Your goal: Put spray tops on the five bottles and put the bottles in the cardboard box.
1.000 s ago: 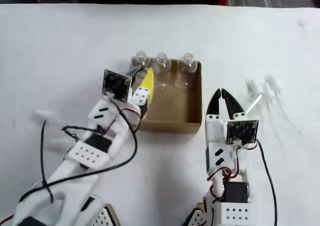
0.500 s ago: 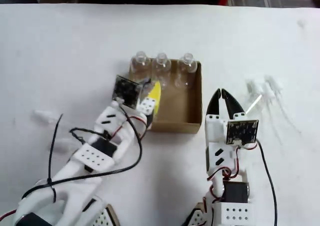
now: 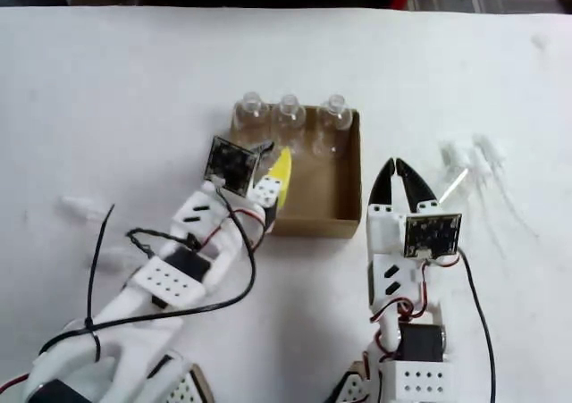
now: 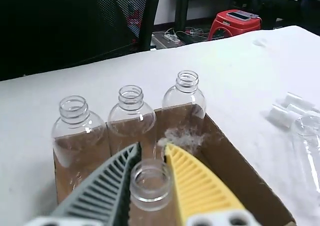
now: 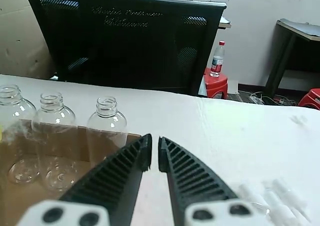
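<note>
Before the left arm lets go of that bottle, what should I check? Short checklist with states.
1. Grip: left gripper shut on the clear plastic bottle, at the neck: ok.
2. Spray top on that bottle: not ok, mouth open.
3. Tops on the three clear bottles standing along the far wall of the brown cardboard box: not ok.
4. Bare box floor near the held bottle: ok.
5. Position: right gripper outside the box, holding nothing: ok.
6. Enough white spray tops lying right of the box for five: cannot tell.
</note>
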`<state>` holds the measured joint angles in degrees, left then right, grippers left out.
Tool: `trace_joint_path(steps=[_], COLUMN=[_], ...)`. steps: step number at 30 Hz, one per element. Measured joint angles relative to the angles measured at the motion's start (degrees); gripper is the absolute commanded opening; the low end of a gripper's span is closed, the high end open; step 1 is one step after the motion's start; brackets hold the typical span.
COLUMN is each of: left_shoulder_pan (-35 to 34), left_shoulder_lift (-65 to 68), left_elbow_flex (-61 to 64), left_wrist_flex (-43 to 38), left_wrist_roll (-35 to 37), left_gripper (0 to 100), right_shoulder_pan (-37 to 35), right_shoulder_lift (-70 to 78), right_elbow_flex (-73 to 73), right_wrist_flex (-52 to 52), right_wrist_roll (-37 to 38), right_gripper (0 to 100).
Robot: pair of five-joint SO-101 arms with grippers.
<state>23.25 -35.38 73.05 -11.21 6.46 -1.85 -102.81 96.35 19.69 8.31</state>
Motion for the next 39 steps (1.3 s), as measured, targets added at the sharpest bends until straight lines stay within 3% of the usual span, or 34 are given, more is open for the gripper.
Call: trace_joint_path(steps=[6, 21, 39], left_shoulder_pan=[-0.2, -0.4, -0.4], left_shoulder_lift=[0.0, -12.0, -12.9], left_elbow_flex=[0.0, -0.5, -0.5], left_wrist_flex=[1.4, 21.4, 21.5], left_wrist_roll=[0.0, 0.0, 0.0], left_gripper=[9, 18, 18], right_shoulder_pan=[0.0, 0.0, 0.0], right_shoulder_lift=[0.0, 0.0, 0.0], right_elbow_flex=[0.0, 0.0, 0.0], right_wrist_flex=[0.0, 0.0, 0.0], right_wrist_roll=[0.0, 0.0, 0.0], right_gripper=[2.2, 2.2, 2.2])
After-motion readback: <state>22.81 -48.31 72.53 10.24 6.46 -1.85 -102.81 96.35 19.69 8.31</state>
